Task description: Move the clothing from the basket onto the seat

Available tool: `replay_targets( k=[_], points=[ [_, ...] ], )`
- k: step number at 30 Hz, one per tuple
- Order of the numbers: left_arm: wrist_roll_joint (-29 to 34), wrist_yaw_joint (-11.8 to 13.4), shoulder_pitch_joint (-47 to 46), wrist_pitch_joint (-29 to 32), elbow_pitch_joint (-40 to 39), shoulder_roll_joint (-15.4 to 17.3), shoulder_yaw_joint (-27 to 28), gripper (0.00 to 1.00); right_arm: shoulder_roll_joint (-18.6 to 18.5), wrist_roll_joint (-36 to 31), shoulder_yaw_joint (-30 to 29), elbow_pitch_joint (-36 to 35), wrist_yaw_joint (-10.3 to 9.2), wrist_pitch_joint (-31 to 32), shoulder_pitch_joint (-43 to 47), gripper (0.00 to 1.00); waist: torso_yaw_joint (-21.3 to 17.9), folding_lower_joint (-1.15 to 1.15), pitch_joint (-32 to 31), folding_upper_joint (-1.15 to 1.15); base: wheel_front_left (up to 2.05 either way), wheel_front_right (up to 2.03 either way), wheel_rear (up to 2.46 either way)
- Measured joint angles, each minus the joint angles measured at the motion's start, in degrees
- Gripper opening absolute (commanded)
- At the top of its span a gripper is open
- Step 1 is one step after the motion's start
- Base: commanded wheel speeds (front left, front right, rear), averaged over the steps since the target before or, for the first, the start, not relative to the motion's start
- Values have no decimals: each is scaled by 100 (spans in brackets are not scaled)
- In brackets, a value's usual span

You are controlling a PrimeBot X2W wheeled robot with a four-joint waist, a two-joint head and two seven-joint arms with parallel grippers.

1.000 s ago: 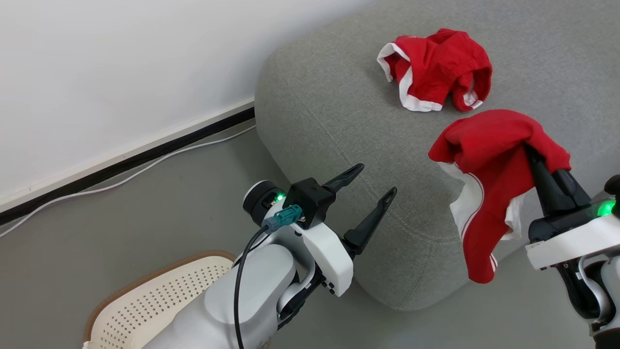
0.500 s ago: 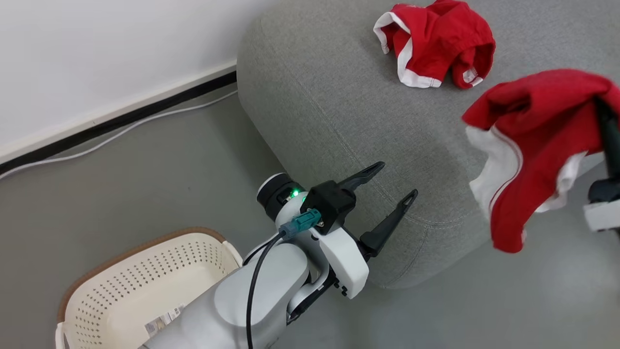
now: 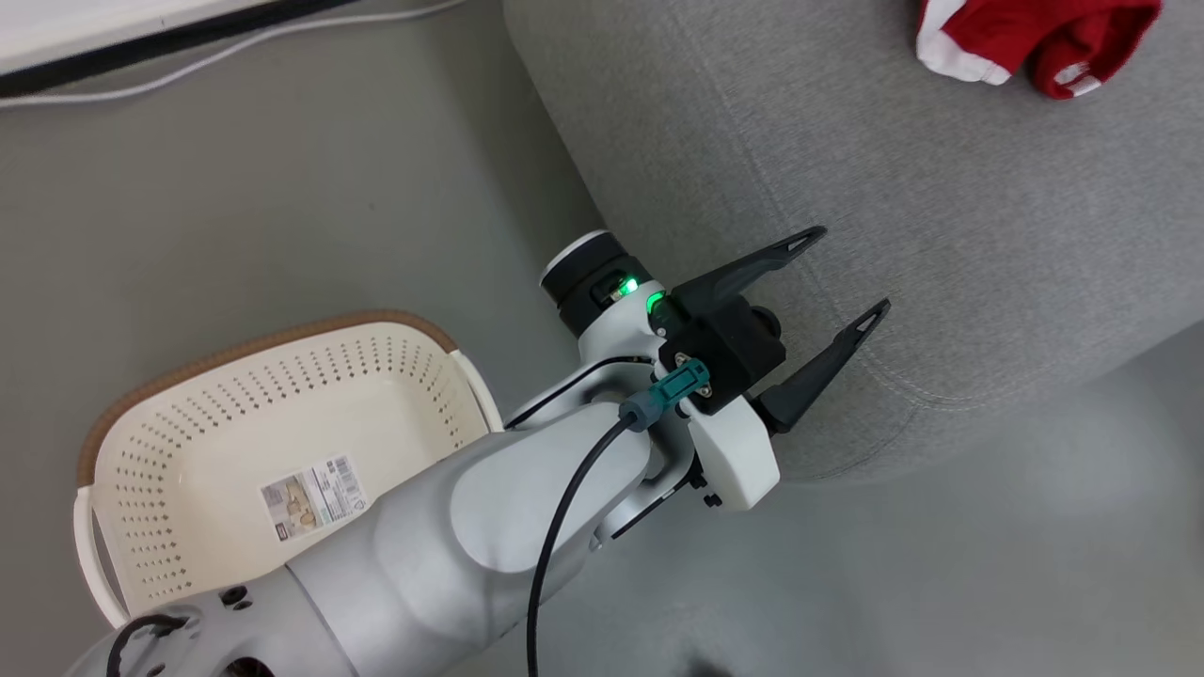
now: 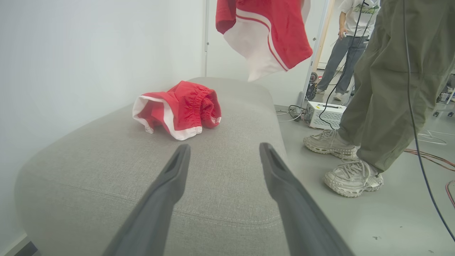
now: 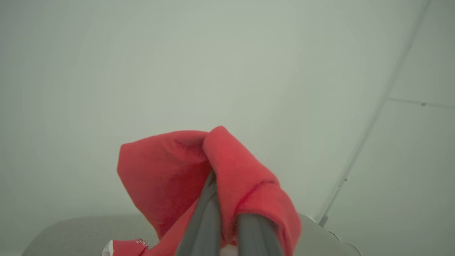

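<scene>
red-and-white clothing (image 4: 177, 110), grey seat (image 3: 847, 160), cream basket (image 3: 395, 376)

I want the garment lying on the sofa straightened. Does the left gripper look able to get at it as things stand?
Probably yes: the left gripper is open and points across bare sofa toward the red garment, with nothing lying between them.

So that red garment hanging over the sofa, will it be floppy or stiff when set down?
Likely floppy: the hanging garment droops in loose folds from a single pinch. Probably light, since a small bite of cloth carries it all. It should slump into a heap, like the crumpled garment on the sofa.
</scene>
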Motion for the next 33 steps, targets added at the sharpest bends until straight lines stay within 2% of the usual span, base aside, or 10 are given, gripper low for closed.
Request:
replay_targets(
  k=[7, 12, 18, 25, 29, 30, 31, 32, 33],
  points=[
    [-110, 250, -466, -4, -97, 14, -344, 100, -492, -220, -334, 615, 1, -1, -866, 0, 266, 0, 647, 0, 0, 0, 0],
    [-144, 389, -565, -4, -158, 27, -488, 100, -795, -278, -536, 1314, 2, -2, -1442, 0, 481, 0, 980, 0, 0, 0, 0],
    [-141, 543, -662, -4, -316, 36, -577, 100, -899, -283, -583, 2227, 8, -3, -1820, 0, 808, 0, 1268, 0, 0, 0, 0],
    [-138, 725, -674, -4, -506, 36, -623, 100, -717, 242, 129, 2739, 9, -2, -1892, 0, 1212, 0, 1467, 0, 0, 0, 0],
    [-138, 810, -671, -4, -517, 41, -632, 100, -588, 766, 861, 2896, 9, -2, -1724, 0, 1364, 0, 1477, 0, 0, 0, 0],
    [-138, 850, -668, -4, -535, 41, -634, 100, -590, 903, 1071, 2908, 9, -2, -1650, 14, 1385, 0, 1454, 0, 0, 0, 0],
    [-141, 872, -664, -4, -561, 43, -632, 100, -609, 1110, 1324, 2928, 9, -2, -1562, 45, 1406, 0, 1423, 0, 0, 0, 0],
    [-141, 872, -660, -4, -587, 40, -632, 100, -643, 1340, 1578, 2932, 9, -2, -1456, 100, 1424, 0, 1390, 0, 0, 0, 0],
    [-141, 893, -651, -4, -600, 33, -626, 100, -667, 1501, 1779, 2918, 9, -1, -1343, 100, 1436, 0, 1353, 0, 0, 0, 0]
  ],
)
